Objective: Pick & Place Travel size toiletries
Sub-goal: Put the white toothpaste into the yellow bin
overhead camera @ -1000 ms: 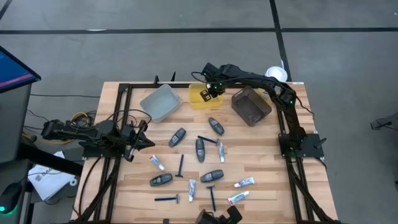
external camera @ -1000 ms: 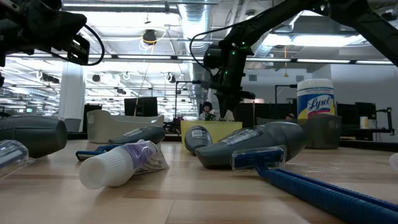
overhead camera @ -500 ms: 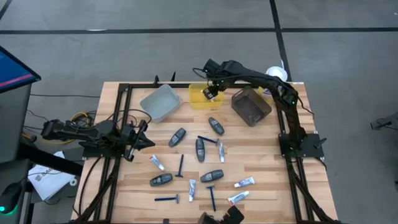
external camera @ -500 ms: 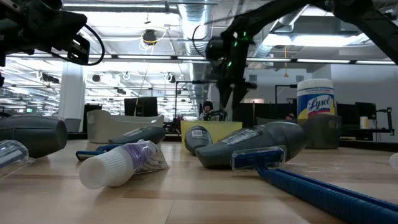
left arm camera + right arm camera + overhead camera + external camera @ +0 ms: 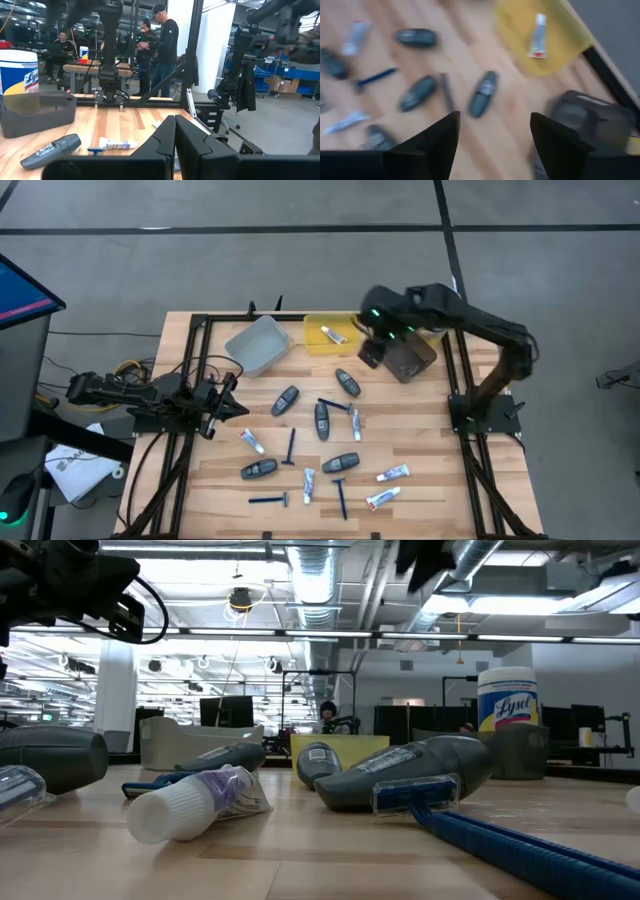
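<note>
The wooden table [image 5: 420,500] fills the lower middle of the high view. The right arm [image 5: 480,330] bends in from the frame's right side, elbow high, and reaches toward the upper centre. Its right gripper [image 5: 372,352] hangs above the table between the yellow bin [image 5: 315,340] and the brown bin [image 5: 405,355]. In the right wrist view its two dark fingers [image 5: 440,142] stand wide apart with nothing between them.

The left arm [image 5: 140,398] lies low along the left edge of the table. Its left gripper [image 5: 228,395] points toward the centre, and in the left wrist view the fingers [image 5: 165,137] press together, empty.

The grey bin [image 5: 258,345] sits tilted at the upper left of the table, with the yellow bin next to it and the brown bin at the upper right. A white wipes canister [image 5: 508,700] stands behind the brown bin in the low view.

One white mini tube [image 5: 334,334] with a red end lies inside the yellow bin. The other toiletries are scattered over the middle and lower table. They include dark grey pods [image 5: 347,383], blue razors [image 5: 291,446] and more white tubes [image 5: 392,473]. In the low view, a pod [image 5: 410,770] and a razor [image 5: 500,835] lie close in the foreground, partly blocking the bins behind.

People [image 5: 165,45] stand in the room beyond the table.
</note>
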`<state>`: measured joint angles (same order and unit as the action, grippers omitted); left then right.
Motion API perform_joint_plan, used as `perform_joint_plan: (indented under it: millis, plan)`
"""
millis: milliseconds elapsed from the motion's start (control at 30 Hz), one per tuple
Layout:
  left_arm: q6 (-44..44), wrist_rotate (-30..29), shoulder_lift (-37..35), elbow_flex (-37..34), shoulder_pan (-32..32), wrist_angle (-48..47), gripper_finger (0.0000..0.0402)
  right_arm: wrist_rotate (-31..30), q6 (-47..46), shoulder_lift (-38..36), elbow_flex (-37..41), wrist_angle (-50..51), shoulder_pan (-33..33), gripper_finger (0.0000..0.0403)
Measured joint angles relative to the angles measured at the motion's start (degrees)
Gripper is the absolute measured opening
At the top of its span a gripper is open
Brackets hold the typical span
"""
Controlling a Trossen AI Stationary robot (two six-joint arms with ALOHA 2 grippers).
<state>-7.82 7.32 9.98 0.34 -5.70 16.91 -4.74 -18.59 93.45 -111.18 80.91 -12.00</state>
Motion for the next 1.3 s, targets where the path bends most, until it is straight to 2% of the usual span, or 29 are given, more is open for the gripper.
perform_joint_plan:
  millis: [133, 300, 467, 700, 1033, 1167, 1300]
  plan:
    - [-0.01, -0.01, 0.00, 0.02, 0.00, 0.05, 0.0001, -2.03, -7.03, -3.86, 0.00, 2.26, 9.72, 0.0227]
    - [-0.01, -0.01, 0.00, 0.01, 0.00, 0.23, 0.0001, -5.12, -17.45, -4.70, 0.01, 7.45, 22.90, 0.0224]
    - [-0.01, 0.00, 0.00, 0.01, 0.00, 0.41, 0.0001, -5.75, -26.13, -2.14, 0.02, 9.09, 35.35, 0.0224]
    - [-0.01, -0.01, 0.00, 0.01, -0.01, 0.62, 0.0001, -5.85, -35.85, 4.05, 0.02, 9.13, 47.83, 0.0224]
    - [-0.01, -0.01, 0.00, 0.02, 0.00, 0.95, 0.0001, -7.12, -38.03, 9.76, 1.34, 7.39, 58.87, 0.0223]
    - [-0.01, -0.01, 0.00, 0.01, 0.00, 1.10, 0.0001, -7.39, -34.28, 9.90, 9.12, -1.43, 63.02, 0.0223]
    - [-0.01, -0.01, 0.00, 0.01, 0.00, 1.22, 0.0001, -4.68, -28.16, 9.99, 20.17, -13.93, 64.96, 0.0223]
